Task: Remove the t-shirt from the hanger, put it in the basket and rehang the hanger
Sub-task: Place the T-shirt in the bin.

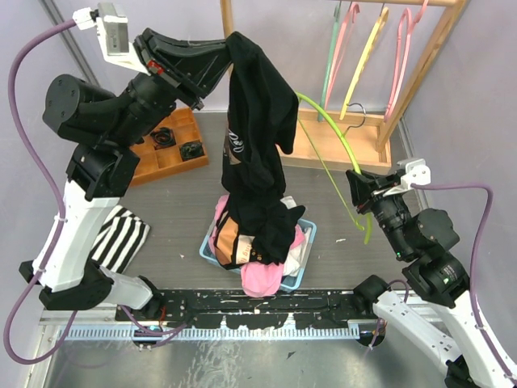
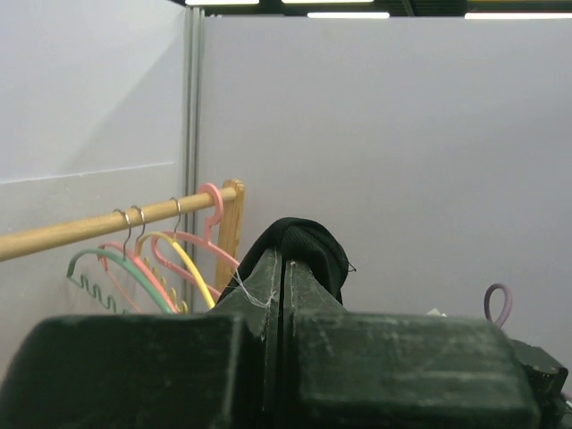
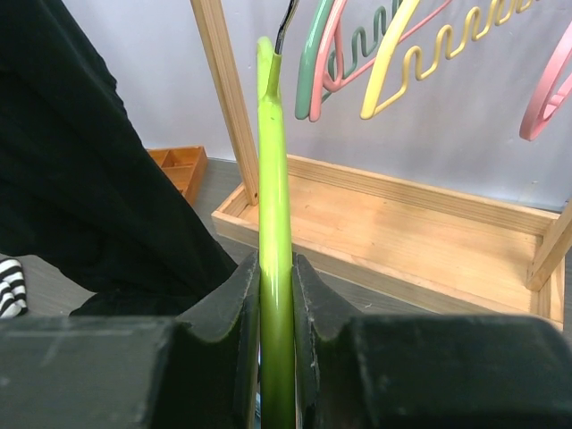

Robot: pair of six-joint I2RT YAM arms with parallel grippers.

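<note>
from above, the left gripper (image 1: 226, 50) is clenched on the top of the black t-shirt (image 1: 254, 153), which hangs straight down from its fingers into the blue basket (image 1: 309, 233) of clothes. the right gripper (image 1: 358, 184) grasps the green hanger (image 1: 327, 120), which arcs away from it toward the shirt. the hanger's far tip ends just beside a sleeve, and whether it touches the cloth i cannot tell. in the left wrist view, the fingers (image 2: 264, 290) are pressed together with a fold of the t-shirt (image 2: 308, 246) bunched just beyond their tips. a wooden rod (image 2: 89, 225) carrying coloured hangers lies beyond, to the left. in the right wrist view, the pads (image 3: 232, 304) are shut on the green hanger (image 3: 273, 161), which runs straight ahead between them. the t-shirt (image 3: 80, 170) hangs ahead on the left and the rack's wooden base (image 3: 402, 223) ahead on the right.
</note>
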